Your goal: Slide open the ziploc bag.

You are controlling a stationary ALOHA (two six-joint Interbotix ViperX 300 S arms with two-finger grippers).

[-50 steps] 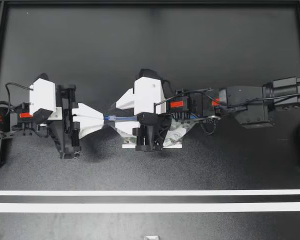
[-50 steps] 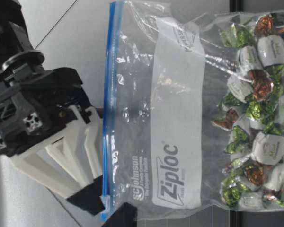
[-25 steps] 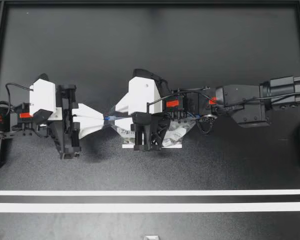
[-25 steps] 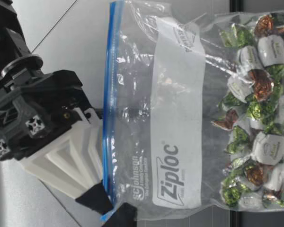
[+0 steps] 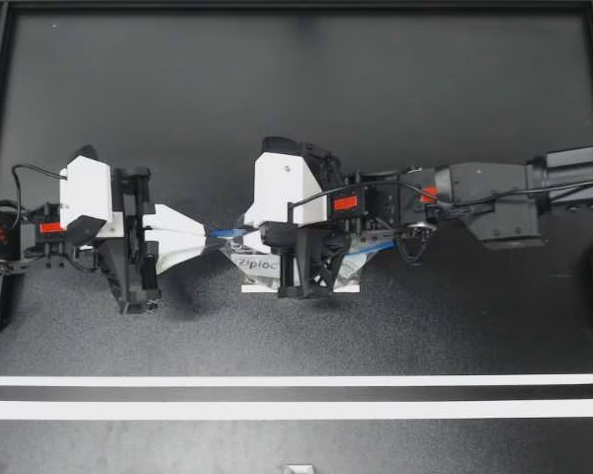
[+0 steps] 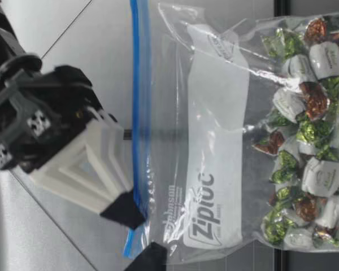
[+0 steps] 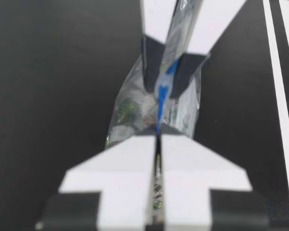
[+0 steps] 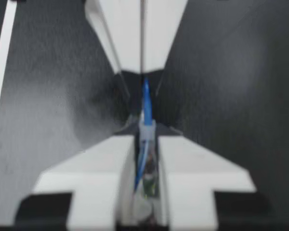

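Step in hand: running the slider along the seal. The ziploc bag [image 5: 260, 265] stood upright on the worktop [image 5: 296, 99], hung between the two grippers, with its blue seal strip [image 5: 227, 232] uppermost and its base on the surface. The left gripper [image 5: 211, 235] was closed to a hairline gap on the bag's top corner, both pads pressing the film. The right gripper [image 5: 243, 233] sat just beside it on the bag's top edge, likewise pinched down on the blue seal strip. The slider tab was presumably between its pads, but I could not pick it out. From the low camera the right gripper [image 6: 130, 212] showed one black pad against the strip near the bag's end, with the left gripper [image 6: 150, 258] beyond it at the corner. I could not tell how much of the seal was parted. Judgement: the left gripper should act as a fixed anchor while the right travels dead straight along the strip at constant height. The strip should be kept taut, since slack would let the film bunch and jam the slider. Pulling off-axis risks dragging the whole bag. Contents: wrapped sweets [image 6: 305, 141] in green, brown and white foils, heaped in the bag's bottom; the bag's upper part held nothing.
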